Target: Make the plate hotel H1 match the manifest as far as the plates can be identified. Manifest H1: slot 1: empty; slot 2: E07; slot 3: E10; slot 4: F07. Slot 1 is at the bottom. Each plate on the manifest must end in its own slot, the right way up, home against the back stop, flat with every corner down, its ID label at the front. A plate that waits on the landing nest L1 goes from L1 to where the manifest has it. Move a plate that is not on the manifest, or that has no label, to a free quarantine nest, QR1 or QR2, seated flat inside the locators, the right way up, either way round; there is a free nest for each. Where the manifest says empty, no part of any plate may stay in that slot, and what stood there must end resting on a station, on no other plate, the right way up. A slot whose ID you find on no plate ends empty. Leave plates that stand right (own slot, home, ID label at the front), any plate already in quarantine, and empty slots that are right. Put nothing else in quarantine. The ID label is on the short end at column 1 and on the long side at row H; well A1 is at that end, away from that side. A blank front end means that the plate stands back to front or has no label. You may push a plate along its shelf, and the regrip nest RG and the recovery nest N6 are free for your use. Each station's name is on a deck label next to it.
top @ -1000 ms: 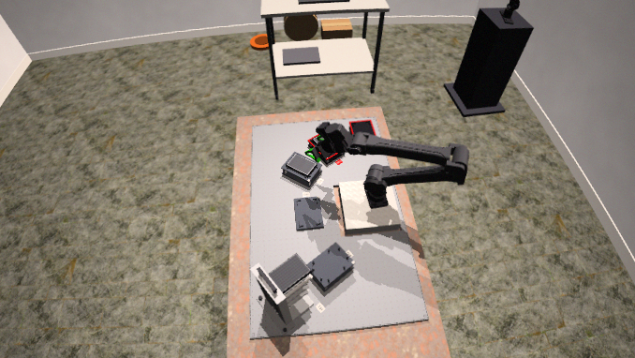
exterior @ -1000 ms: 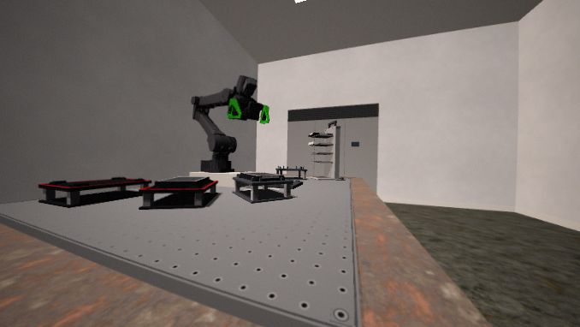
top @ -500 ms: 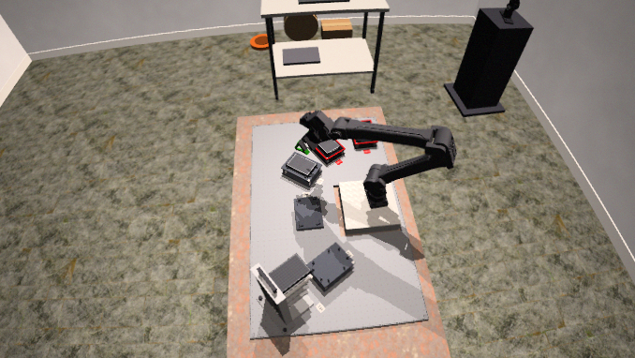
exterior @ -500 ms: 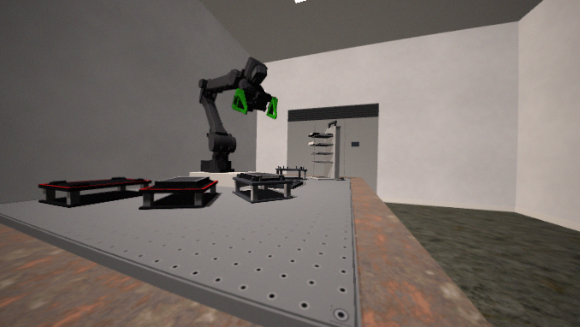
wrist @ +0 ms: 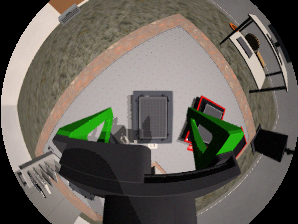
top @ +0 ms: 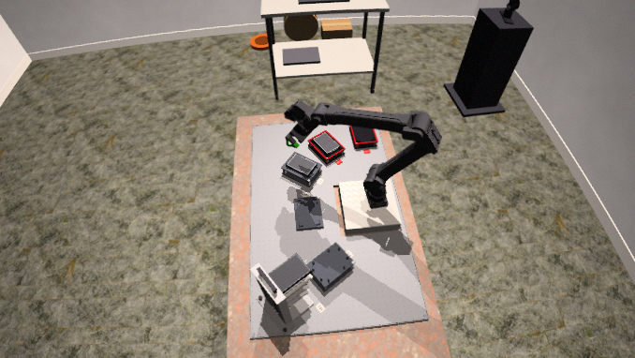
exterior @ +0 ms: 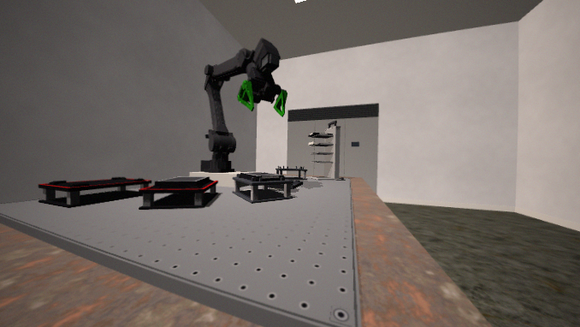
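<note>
My gripper point(top: 292, 140) point(exterior: 262, 100) is open and empty, its green fingers wide apart, high above the far left part of the deck. In the wrist view the gripper point(wrist: 152, 137) hangs over a dark plate on a black nest point(wrist: 152, 117). That plate and nest point(top: 301, 167) lie just in front of the gripper and also show in the side view point(exterior: 263, 185). A red-rimmed quarantine nest holds a dark plate point(exterior: 179, 184). The second red-rimmed nest point(top: 363, 136) looks empty. The plate hotel point(top: 281, 283) stands at the near left with a plate in its top slot point(top: 288, 273); its lower slots are hidden.
An empty black nest point(top: 308, 213) sits mid-deck. Another black nest point(top: 330, 267) sits beside the hotel. The arm's base stands on a white block point(top: 367, 206) at the right. The deck labels are too small to read. A shelf table point(top: 323, 47) stands beyond the deck.
</note>
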Robot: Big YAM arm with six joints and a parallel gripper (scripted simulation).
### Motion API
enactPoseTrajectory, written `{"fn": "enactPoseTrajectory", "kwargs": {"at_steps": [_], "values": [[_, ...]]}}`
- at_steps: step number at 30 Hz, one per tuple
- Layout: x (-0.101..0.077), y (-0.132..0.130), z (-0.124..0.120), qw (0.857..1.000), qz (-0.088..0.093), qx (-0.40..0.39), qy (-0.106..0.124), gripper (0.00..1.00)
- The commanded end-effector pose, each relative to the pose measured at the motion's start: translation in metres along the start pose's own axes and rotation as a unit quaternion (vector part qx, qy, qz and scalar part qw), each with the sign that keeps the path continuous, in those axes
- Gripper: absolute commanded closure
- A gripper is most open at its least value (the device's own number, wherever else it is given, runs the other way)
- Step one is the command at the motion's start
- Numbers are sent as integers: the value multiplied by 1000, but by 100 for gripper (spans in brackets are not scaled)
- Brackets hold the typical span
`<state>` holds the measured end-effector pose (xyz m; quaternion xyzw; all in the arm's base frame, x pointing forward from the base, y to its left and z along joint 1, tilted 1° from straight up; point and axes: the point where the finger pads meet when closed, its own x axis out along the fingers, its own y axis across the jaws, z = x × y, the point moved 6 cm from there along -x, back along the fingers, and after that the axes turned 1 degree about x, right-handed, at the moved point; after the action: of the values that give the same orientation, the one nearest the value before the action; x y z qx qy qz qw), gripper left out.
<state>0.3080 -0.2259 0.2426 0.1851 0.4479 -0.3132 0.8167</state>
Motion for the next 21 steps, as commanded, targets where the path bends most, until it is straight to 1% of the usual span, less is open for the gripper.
{"fn": "enactPoseTrajectory", "kwargs": {"at_steps": [1, 2, 10, 17, 19, 21], "values": [[-15, -3, 36, 1000, -1, 0, -12, 0], [-15, -3, 36, 1000, -1, 0, -12, 0], [-13, -3, 43, 998, -2, 0, 56, 0], [-10, -3, 49, 993, -2, 1, 115, 0], [-10, -3, 49, 993, -2, 1, 115, 0], [-9, -3, 51, 991, -2, 1, 131, 0]]}}
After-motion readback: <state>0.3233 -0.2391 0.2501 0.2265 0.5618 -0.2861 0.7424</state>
